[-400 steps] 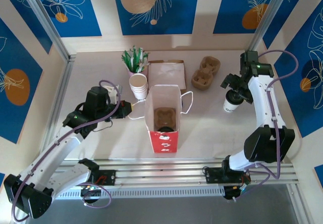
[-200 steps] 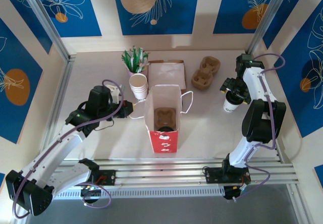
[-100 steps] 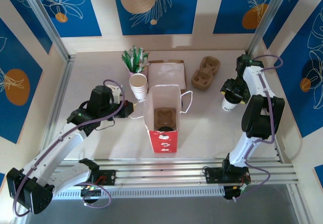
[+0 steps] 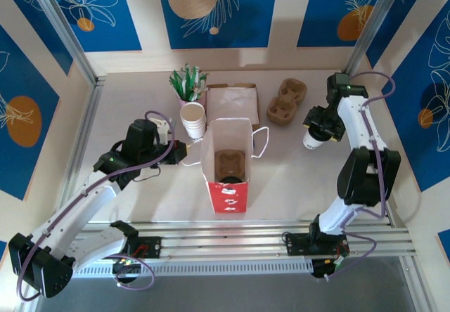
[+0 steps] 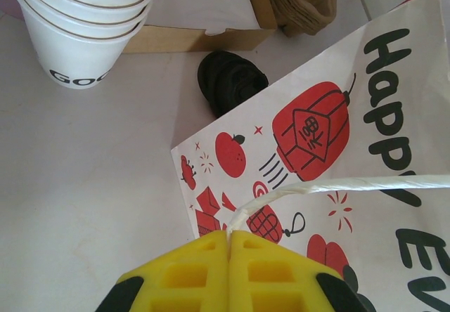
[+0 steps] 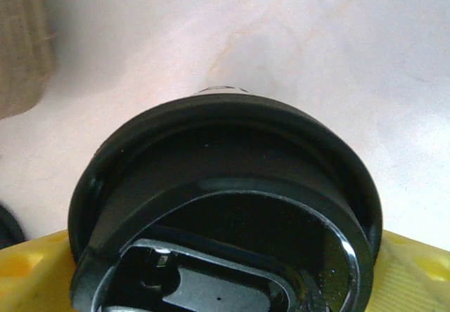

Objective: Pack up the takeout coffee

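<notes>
Pale marbled desk, smooth and matte. Mid-desk, the red-and-white paper bag stands open, and the left gripper pinches its twisted paper handle tight. Toward the right edge, the right gripper clamps the takeout coffee, with its round black lid. Blue leaf-print wall panels stand behind.

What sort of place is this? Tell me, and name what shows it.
Likely a mock café takeout counter in a robot cell: stacked paper cups, brown cup carriers, a printed paper bag, a lidded takeout coffee.
</notes>
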Controlling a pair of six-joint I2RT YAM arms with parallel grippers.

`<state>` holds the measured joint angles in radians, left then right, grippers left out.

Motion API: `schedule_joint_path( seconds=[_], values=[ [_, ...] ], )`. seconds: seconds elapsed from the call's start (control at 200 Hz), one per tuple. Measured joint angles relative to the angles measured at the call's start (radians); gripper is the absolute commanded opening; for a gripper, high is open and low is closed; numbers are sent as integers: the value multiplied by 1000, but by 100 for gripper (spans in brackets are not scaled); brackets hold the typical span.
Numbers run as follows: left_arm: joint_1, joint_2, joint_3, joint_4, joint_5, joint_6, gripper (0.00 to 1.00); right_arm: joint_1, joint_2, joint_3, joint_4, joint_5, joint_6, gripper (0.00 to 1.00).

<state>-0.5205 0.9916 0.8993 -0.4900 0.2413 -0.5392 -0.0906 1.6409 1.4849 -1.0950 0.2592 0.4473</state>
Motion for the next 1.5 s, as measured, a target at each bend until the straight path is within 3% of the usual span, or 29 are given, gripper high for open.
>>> schedule_joint_path(
  seconds=[0.415, 0.775, 0.965, 1.16, 1.32, 1.501],
  values=[
    [-28, 14, 17, -13, -25, 0, 0, 178, -317, 13, -55, -9, -12, 75],
    [-89, 41, 45, -23, -68, -1, 0, 409, -426, 283, -177, 6, -16, 74],
    [-121, 58, 60, -24, -94, -2, 0, 553, -412, 476, -252, 37, -10, 73],
    [-139, 76, 61, -24, -113, -2, 0, 800, -332, 680, -334, 118, 13, 73],
    [-144, 77, 61, -24, -121, -2, 0, 955, -267, 720, -386, 175, 30, 73],
    [-148, 77, 63, -24, -124, -2, 0, 1019, -166, 705, -428, 200, 33, 74]
  ],
)
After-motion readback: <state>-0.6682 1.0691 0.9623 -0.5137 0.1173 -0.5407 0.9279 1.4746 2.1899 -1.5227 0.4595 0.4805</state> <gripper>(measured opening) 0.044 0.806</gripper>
